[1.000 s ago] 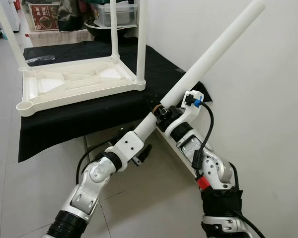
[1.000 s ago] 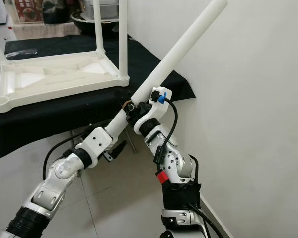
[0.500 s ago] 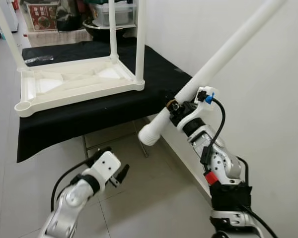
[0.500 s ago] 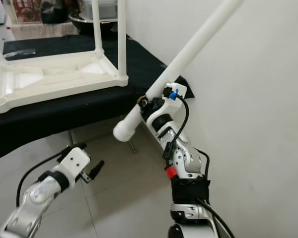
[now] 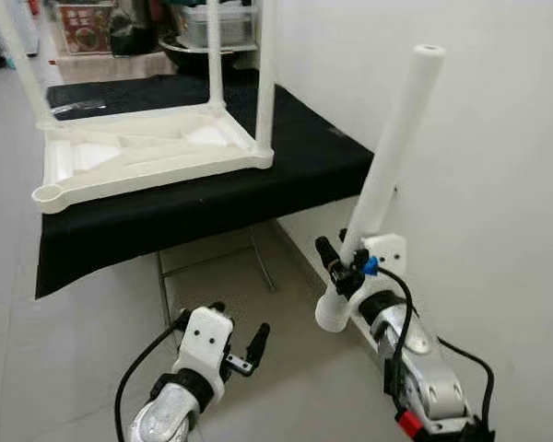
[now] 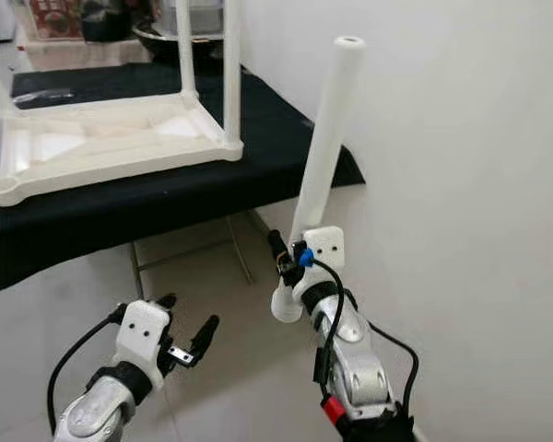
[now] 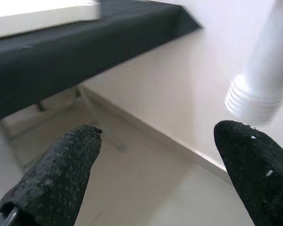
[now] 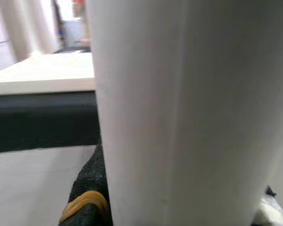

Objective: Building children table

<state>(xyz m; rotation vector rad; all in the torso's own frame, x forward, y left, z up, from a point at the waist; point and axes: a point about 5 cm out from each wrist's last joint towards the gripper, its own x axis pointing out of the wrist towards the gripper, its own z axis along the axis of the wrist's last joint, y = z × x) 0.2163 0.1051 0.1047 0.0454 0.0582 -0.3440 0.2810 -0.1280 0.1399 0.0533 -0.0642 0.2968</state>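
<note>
- Left eye view: the right hand (image 5: 336,267), lower centre-right, is clamped low on a white table leg (image 5: 387,166) that stands nearly upright close to the white wall (image 5: 498,138); the left hand (image 5: 240,336), bottom centre, is spread wide over bare floor (image 5: 64,350); the upturned white table frame (image 5: 138,157) lies upper left on the black-draped tabletop (image 5: 313,166)
- Left wrist view: black fingers (image 7: 56,169) wide apart, the leg's ribbed end at right
- Right wrist view: the leg up close, a finger beside it

the upturned table's three legs (image 5: 265,64) are cut off by the top edge.
</note>
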